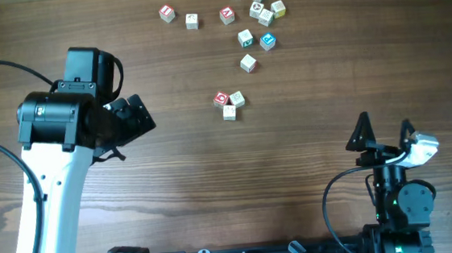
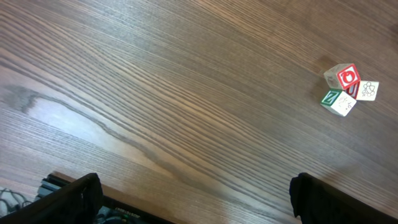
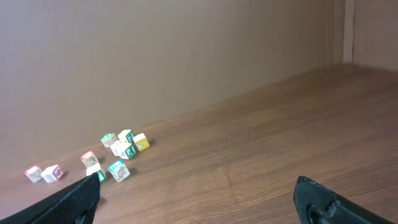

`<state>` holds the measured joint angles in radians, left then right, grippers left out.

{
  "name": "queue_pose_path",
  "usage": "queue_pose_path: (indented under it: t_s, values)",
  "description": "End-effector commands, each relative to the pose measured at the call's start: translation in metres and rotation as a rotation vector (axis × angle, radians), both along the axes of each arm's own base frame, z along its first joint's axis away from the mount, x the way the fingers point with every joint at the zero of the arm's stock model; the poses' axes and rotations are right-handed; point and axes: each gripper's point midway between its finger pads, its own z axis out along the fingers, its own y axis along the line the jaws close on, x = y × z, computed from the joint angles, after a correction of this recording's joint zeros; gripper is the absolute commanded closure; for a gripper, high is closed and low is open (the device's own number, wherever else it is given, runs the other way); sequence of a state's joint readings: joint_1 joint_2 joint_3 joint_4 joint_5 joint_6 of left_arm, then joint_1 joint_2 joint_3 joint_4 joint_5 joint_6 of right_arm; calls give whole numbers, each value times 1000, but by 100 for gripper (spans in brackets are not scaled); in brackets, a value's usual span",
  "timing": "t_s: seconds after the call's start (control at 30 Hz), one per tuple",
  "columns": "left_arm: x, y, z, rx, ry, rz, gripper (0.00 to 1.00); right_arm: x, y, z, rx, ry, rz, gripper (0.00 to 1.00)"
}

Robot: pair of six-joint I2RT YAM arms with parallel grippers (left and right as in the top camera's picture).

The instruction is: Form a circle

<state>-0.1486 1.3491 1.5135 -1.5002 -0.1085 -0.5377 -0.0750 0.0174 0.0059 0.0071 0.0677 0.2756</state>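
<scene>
The circle [image 1: 229, 103] shows only as a tight cluster of three pale wooden letter cubes, one with a red face, at the table's middle. In the left wrist view the same cluster [image 2: 348, 90] lies far off at the upper right. My left gripper [image 1: 132, 118] hovers to the left of it, open, with bare wood between its fingers [image 2: 74, 196]. My right gripper [image 1: 384, 126] stands near the front right, well apart from the cluster. It is open and holds nothing, its dark fingertips [image 3: 329, 202] wide apart.
Several loose red, green and teal letter cubes [image 1: 254, 15] lie scattered along the far edge; the right wrist view shows these loose cubes [image 3: 121, 149] before a brown wall. The left arm's white link [image 1: 42, 205] crosses the left side.
</scene>
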Motion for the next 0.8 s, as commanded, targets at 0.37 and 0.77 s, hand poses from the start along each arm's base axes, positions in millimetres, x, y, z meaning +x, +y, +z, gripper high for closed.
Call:
queue_pose_path:
  t_s: [0.37, 0.77]
  values:
    - [0, 3, 3, 11, -13, 20, 0, 1, 18, 1, -168, 9, 107, 0]
    - [0, 3, 3, 11, -13, 20, 0, 1, 18, 1, -168, 9, 107, 0]
